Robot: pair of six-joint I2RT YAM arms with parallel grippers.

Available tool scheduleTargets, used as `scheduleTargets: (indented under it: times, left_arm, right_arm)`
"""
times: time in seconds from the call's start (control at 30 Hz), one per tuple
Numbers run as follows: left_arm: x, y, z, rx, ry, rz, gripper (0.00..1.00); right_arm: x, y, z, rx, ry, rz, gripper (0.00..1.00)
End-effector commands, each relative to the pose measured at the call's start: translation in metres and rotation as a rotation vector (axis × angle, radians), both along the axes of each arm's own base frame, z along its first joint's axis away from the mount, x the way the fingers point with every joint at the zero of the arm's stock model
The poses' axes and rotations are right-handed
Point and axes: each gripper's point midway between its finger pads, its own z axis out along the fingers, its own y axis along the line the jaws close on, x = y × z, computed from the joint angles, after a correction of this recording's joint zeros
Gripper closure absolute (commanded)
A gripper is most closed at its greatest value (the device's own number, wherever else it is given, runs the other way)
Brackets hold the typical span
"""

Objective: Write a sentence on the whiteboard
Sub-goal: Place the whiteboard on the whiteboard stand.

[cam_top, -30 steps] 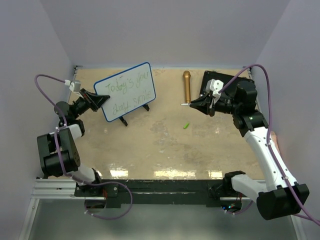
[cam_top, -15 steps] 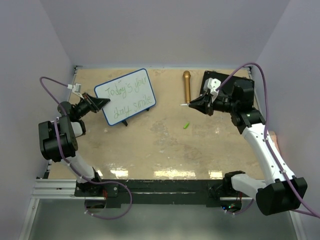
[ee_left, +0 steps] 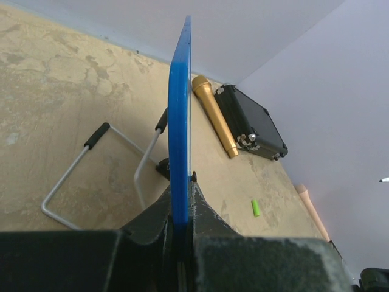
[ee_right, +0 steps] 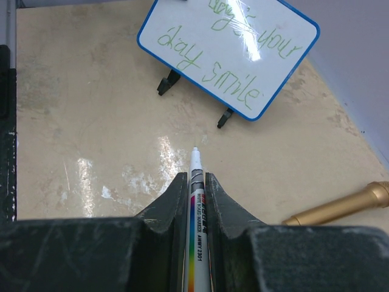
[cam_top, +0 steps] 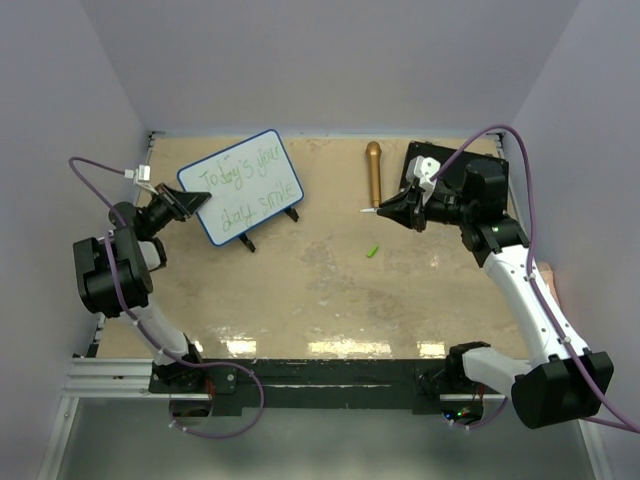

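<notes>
Two grippers are each clamped on something. The left gripper (cam_top: 186, 203) pinches the left edge of the whiteboard (cam_top: 241, 186), its fingers pressed to both faces of the blue rim. The whiteboard sits at the far left of the table (cam_top: 330, 290), tilted, with its wire legs (ee_left: 91, 164) down by the tabletop. Green handwriting on it reads "Today's your day smile". On the right, the right gripper (cam_top: 400, 210) is closed around a white marker (ee_right: 197, 201), tip pointing left toward the board and well apart from it. A gold microphone (cam_top: 372, 176) lies just left of a black case (ee_left: 252, 121) at the far right. A small green cap (cam_top: 372, 251) lies nearer, in the open.
</notes>
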Motion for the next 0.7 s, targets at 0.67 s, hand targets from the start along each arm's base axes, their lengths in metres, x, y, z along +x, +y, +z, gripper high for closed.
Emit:
scheduleTargets:
  times: [0.67]
  left_arm:
    - [-0.012,0.009,0.014,0.374,-0.514,0.046,0.79]
  right_arm:
    - [0.001,0.002,-0.001,-0.001,-0.007,0.028,1.0]
